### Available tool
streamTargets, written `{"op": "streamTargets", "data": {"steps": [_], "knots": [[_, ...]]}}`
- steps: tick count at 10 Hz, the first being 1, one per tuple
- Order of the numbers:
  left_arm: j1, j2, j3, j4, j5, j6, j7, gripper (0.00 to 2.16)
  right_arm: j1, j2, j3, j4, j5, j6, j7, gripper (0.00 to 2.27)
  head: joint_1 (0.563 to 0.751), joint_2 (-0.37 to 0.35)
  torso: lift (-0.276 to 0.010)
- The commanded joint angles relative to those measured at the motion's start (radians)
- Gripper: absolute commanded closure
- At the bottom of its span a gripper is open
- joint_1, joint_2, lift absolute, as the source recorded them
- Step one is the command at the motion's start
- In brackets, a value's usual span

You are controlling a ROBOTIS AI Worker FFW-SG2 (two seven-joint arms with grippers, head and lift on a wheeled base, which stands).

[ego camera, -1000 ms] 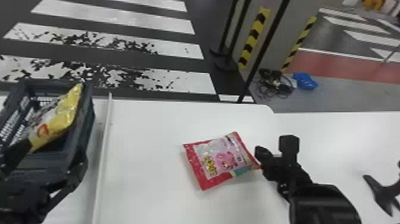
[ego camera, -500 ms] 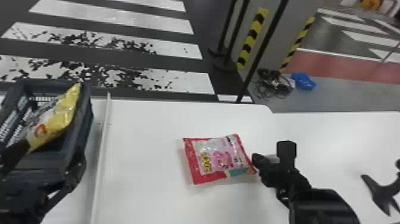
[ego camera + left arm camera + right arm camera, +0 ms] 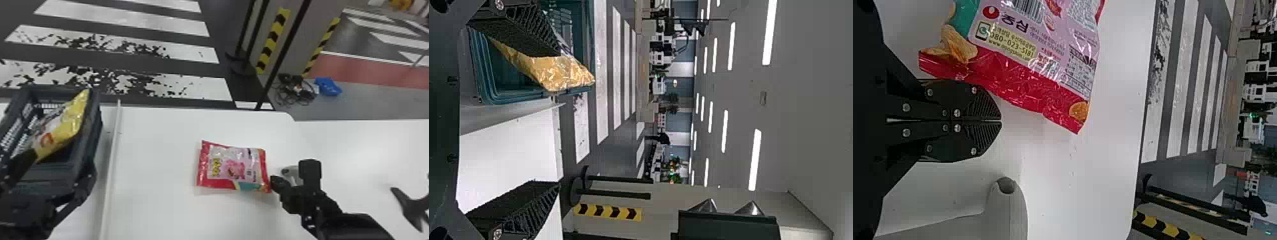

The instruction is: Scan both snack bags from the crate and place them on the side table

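Observation:
In the head view my left gripper (image 3: 52,183) is at the near side of the dark crate (image 3: 71,174); in the left wrist view the left gripper (image 3: 556,117) stands open. The yellow snack bag (image 3: 65,127) leans inside the crate, partly behind one left finger. On the white table lies the red and pink snack bag (image 3: 234,166), flat, with my right gripper (image 3: 275,183) at its near right corner. Seen from the right wrist, the right gripper (image 3: 1001,121) is shut, its fingers beside the red edge of the bag (image 3: 1038,70), nothing between them.
A grey-white device (image 3: 289,172) stands just behind the right gripper, partly hidden. A white raised strip (image 3: 111,166) runs between crate and red bag. At the right edge is a black forked object (image 3: 410,204). Black posts (image 3: 284,54) rise beyond the table.
The red bag has turned clockwise on the table. My right gripper has shifted toward the near side along the bag's right end. The left arm has barely moved, and the yellow bag remains in the crate.

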Motion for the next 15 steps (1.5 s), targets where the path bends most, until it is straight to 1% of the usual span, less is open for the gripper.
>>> {"op": "streamTargets", "data": {"steps": [1, 6, 9, 12, 13, 14, 15], "knots": [[-0.002, 0.0, 0.0, 0.004, 0.0, -0.003, 0.0, 0.08, 0.034, 0.012, -0.003, -0.063, -0.001, 0.049, 0.021, 2.26, 0.695, -0.28, -0.095], [-0.002, -0.002, -0.002, 0.012, 0.007, -0.015, 0.0, 0.08, 0.135, 0.041, -0.007, -0.224, -0.028, 0.117, 0.123, 2.26, 0.695, -0.244, -0.095], [-0.002, -0.002, -0.002, 0.021, 0.008, -0.025, 0.0, 0.08, 0.167, 0.047, -0.001, -0.292, -0.028, 0.2, 0.189, 2.26, 0.695, -0.216, -0.095], [-0.002, -0.002, -0.002, 0.024, 0.011, -0.028, 0.0, 0.08, 0.192, 0.05, 0.002, -0.342, -0.047, 0.243, 0.263, 2.26, 0.695, -0.19, -0.095], [-0.002, -0.002, -0.002, 0.025, 0.011, -0.031, 0.0, 0.08, 0.195, 0.052, -0.003, -0.365, -0.037, 0.255, 0.264, 2.26, 0.695, -0.178, -0.095], [-0.002, -0.002, -0.002, 0.025, 0.011, -0.031, 0.0, 0.08, 0.193, 0.055, -0.015, -0.39, 0.002, 0.261, 0.251, 2.26, 0.695, -0.175, -0.095], [-0.002, -0.002, 0.0, 0.025, 0.011, -0.031, 0.0, 0.08, 0.179, 0.055, -0.041, -0.408, -0.005, 0.273, 0.248, 2.26, 0.695, -0.182, -0.095]]}}
